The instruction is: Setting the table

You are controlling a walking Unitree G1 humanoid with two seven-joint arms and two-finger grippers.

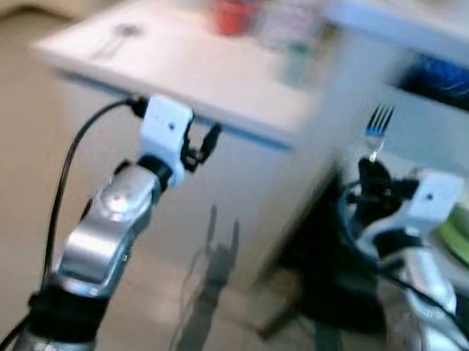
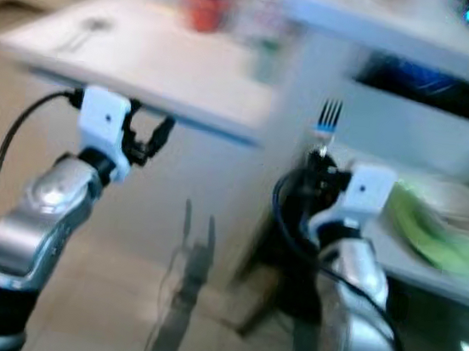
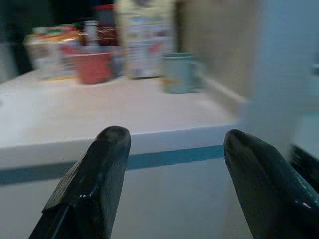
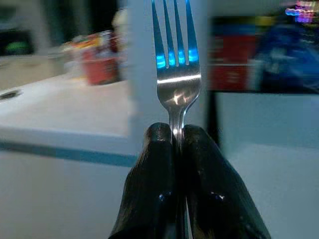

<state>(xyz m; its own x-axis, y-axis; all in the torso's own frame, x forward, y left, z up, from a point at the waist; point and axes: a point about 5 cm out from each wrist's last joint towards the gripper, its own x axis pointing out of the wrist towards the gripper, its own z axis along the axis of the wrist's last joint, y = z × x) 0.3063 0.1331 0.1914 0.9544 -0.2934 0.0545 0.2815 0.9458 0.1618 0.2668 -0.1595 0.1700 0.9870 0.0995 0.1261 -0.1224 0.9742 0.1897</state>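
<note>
- Currently one fork (image 4: 175,74), four tines forward, pinched in right gripper (image 4: 178,134), right of the white table (image 1: 187,71).
- Left gripper (image 3: 172,149): fingers spread wide, empty, before table edge.
- Tabletop: one red cup (image 3: 92,67), one pale mug (image 3: 178,72).

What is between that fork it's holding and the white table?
Nothing visible. The right gripper holds the fork level, tines forward, off the white table's near corner. A red cup and a bluish mug stand further back.

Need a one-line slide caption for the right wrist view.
Right gripper shut on a level fork, tines forward, with a white table and a red cup blurred behind.
</note>
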